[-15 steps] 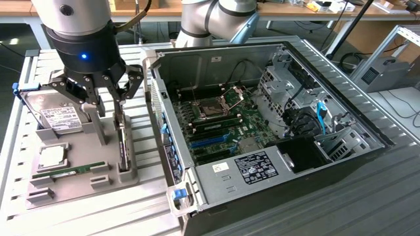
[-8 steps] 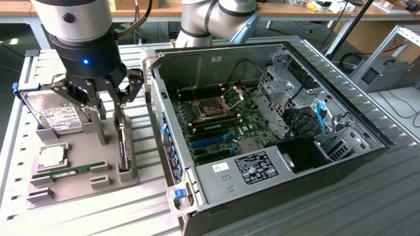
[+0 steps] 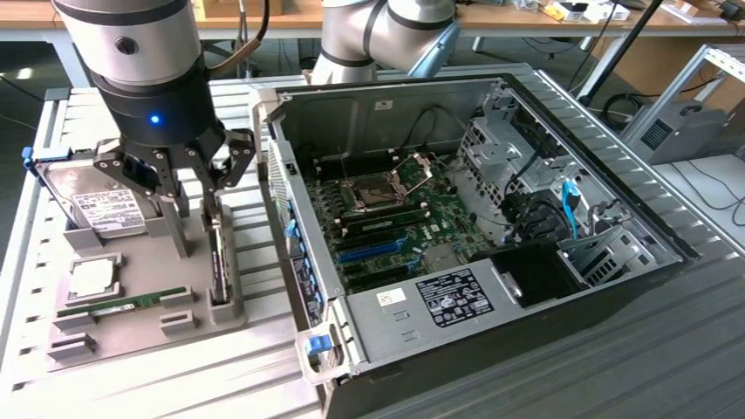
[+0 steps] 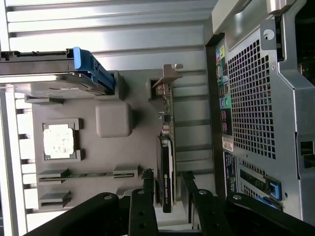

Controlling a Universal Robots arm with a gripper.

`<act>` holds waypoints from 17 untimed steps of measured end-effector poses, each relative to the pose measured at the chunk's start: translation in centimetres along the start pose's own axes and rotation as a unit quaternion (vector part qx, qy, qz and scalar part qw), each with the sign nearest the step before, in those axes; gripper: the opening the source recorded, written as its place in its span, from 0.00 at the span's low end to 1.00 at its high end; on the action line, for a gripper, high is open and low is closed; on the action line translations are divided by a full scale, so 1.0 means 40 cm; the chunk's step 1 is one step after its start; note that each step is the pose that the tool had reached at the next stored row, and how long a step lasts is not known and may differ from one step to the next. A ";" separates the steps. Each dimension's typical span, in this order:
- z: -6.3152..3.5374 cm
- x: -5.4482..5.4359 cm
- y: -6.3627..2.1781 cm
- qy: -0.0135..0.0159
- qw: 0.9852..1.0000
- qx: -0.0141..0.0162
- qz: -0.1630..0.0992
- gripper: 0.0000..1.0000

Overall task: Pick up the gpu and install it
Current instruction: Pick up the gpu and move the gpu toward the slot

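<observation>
Tool (image 4: 168,178) part open astride the gpu (image 4: 166,157) | card stands on edge in grey holder (image 4: 140,147) | you should center, then close squarely on both flat faces.

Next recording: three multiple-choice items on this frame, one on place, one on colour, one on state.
1. Where is the gpu? A on edge in the grey tray; B lifted clear in the gripper; C lying flat outside the tray.
2. The frame on the hard drive is: A red; B blue; C green.
3. The gripper is: A shut on the gpu; B open; C shut on the hard drive.
Key: 1 A, it stands in a tray slot; 2 B, its blue end shows; 3 B, the fingers sit apart beside the card.
</observation>
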State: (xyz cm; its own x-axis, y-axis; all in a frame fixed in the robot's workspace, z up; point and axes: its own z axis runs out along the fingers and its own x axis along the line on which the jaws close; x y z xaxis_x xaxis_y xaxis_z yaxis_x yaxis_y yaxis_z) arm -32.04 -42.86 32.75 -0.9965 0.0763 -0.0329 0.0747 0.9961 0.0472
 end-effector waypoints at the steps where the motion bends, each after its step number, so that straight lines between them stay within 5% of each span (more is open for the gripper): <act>1: 0.003 0.000 0.000 0.000 1.000 0.000 0.000 0.36; 17: 0.036 0.002 -0.002 0.000 1.000 0.000 0.000 0.36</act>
State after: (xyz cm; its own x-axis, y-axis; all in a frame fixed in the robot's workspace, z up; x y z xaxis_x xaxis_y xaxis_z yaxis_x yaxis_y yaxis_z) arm -32.08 -42.86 31.31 -0.9965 0.0763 -0.0331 0.0747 0.9961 0.0473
